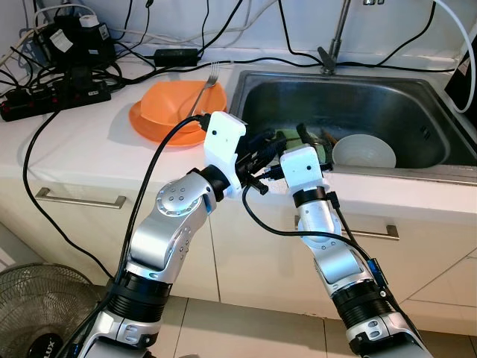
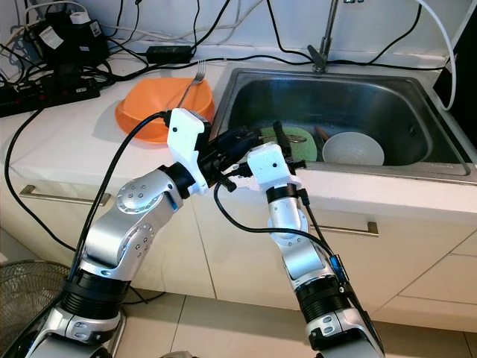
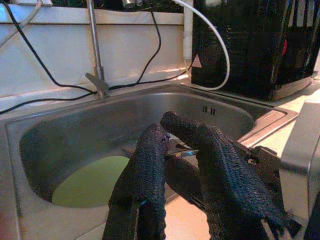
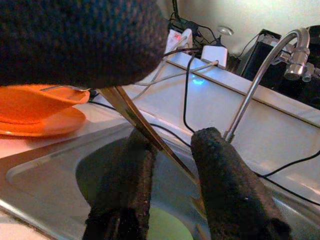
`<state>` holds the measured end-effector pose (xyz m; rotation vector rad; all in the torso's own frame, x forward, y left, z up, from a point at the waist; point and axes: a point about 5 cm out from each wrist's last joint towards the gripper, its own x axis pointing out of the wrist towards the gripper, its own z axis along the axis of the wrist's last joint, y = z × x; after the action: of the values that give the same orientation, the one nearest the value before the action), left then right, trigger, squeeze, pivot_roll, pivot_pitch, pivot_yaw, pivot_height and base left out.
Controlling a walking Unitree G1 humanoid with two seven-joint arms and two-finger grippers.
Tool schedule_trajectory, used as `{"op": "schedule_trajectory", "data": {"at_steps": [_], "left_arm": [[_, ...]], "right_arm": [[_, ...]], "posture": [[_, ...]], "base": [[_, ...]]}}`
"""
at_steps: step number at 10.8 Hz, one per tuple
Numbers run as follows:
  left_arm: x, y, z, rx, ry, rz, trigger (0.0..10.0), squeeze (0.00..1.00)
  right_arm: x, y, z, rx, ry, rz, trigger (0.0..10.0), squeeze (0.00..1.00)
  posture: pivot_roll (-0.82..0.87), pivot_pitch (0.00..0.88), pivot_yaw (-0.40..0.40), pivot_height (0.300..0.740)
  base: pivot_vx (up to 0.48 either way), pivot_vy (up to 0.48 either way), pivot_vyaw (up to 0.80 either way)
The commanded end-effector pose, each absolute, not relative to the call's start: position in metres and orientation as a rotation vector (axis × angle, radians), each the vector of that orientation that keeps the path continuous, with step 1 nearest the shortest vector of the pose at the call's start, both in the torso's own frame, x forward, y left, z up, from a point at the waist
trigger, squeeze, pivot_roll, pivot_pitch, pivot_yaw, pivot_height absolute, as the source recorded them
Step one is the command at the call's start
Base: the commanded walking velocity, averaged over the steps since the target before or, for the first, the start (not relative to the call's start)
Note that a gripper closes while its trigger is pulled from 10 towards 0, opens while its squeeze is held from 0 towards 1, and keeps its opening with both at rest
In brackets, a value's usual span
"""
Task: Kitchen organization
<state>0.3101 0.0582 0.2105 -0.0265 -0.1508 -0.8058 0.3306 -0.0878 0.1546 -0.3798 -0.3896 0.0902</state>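
A black power strip sits on the white countertop, tangled black cables running along the wall behind it. Below it there's a silver cabinet handle, plus a grey floor fan.

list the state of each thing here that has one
left gripper: at the sink's near rim, fingers slightly apart
right gripper: over the sink, fingers either side of a thin metal utensil
sink: no water running, holds dishes
white bowl: upright in the sink
green plate: flat in the sink
orange bowl: on the orange plate, fork resting in it
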Motion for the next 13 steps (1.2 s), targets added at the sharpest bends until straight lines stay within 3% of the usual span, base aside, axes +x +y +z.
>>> {"op": "schedule_trajectory", "data": {"at_steps": [1, 5, 6, 12, 13], "left_arm": [[0.307, 0.058, 0.217, -0.017, -0.176, -0.824, 10.0, 0.0], [0.307, 0.058, 0.221, -0.029, -0.194, -0.818, 10.0, 0.0], [0.306, 0.058, 0.222, -0.038, -0.206, -0.816, 10.0, 1.0], [0.307, 0.065, 0.224, -0.066, -0.236, -0.764, 10.0, 1.0], [0.307, 0.067, 0.224, -0.073, -0.251, -0.743, 10.0, 0.0]], "right_arm": [[0.333, -0.083, 0.159, -0.387, -0.404, 0.107, 0.3, 0.0], [0.333, -0.082, 0.158, -0.391, -0.403, 0.112, 0.0, 0.0], [0.333, -0.083, 0.157, -0.392, -0.402, 0.11, 0.0, 0.0], [0.338, -0.089, 0.161, -0.395, -0.416, 0.074, 0.0, 0.0], [0.341, -0.093, 0.164, -0.398, -0.42, 0.057, 0.0, 0.0]], "posture": [[0.15, 0.0, 0.046, 0.74], [0.16, 0.0, 0.044, 0.74], [0.15, 0.0, 0.044, 0.74], [0.16, 0.0, 0.04, 0.74], [0.16, 0.0, 0.039, 0.74]], "base": [[0.0, 0.0, 0.0], [0.0, 0.0, 0.0], [0.0, 0.0, 0.0], [0.0, 0.0, 0.0], [0.0, 0.0, 0.0]]}}
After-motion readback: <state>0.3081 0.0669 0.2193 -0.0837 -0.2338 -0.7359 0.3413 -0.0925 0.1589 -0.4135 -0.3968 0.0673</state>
